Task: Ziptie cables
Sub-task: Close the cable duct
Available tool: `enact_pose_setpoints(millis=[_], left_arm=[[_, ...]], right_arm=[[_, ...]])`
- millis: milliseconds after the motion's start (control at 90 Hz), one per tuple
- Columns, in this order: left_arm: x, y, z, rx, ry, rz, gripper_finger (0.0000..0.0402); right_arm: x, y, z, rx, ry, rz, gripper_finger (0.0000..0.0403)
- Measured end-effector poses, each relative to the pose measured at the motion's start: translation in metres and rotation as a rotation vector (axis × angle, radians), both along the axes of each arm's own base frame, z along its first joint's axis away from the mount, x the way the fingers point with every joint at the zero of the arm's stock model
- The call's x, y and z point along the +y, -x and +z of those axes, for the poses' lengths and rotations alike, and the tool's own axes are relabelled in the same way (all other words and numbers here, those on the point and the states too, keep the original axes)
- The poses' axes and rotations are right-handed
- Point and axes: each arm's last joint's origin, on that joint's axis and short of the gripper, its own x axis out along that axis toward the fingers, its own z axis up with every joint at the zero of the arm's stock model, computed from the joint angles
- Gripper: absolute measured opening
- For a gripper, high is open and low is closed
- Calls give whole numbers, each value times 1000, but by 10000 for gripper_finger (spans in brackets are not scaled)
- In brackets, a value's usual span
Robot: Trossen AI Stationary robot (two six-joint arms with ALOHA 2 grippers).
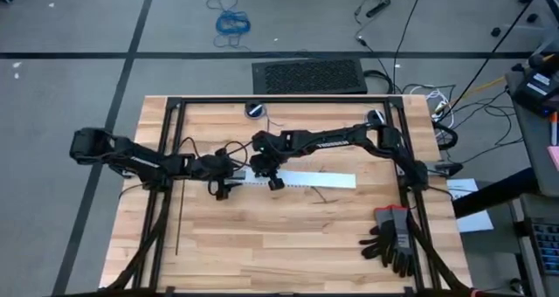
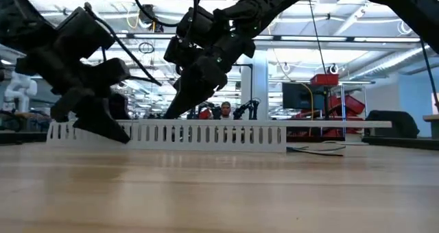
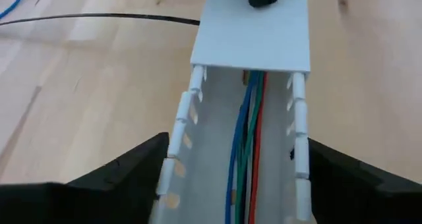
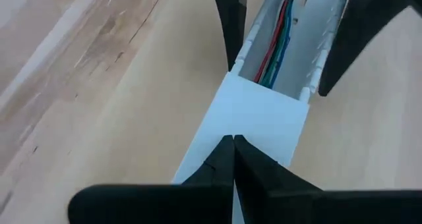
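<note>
The cables (image 3: 245, 145) lie inside the white slotted duct (image 1: 301, 180), running lengthwise along its floor, blue, green and red side by side, and partly under the flat lid (image 4: 257, 118) that covers the duct's farther stretch. The left gripper (image 3: 231, 178) hangs over the uncovered end with its fingers spread wide, one on each side of the duct walls, holding the duct between them. The right gripper (image 4: 232, 151) sits above the lid with its fingertips pressed together; I can't see anything between them.

A thin black strip that may be a ziptie (image 1: 178, 218) lies on the table (image 1: 279, 253) near the left edge, well apart from the duct, and neither gripper has it.

My worry is the duct itself: it is light and loose on the wood, so a squeeze from the left fingers could skid or twist it, or crush the thin wall tabs. If the right gripper pushes the lid along, it could snag the wires and drag them out of line.
</note>
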Motion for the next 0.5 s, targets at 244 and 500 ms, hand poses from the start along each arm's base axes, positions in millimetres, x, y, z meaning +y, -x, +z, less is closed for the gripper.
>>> enact_pose_setpoints(millis=[244,500], left_arm=[[-1,1,0,-54,4,-19,270],[0,1,2,-107,28,9,269]], right_arm=[[1,0,3,-1,-5,-14,0],[2,0,24,-71,-4,-59,0]])
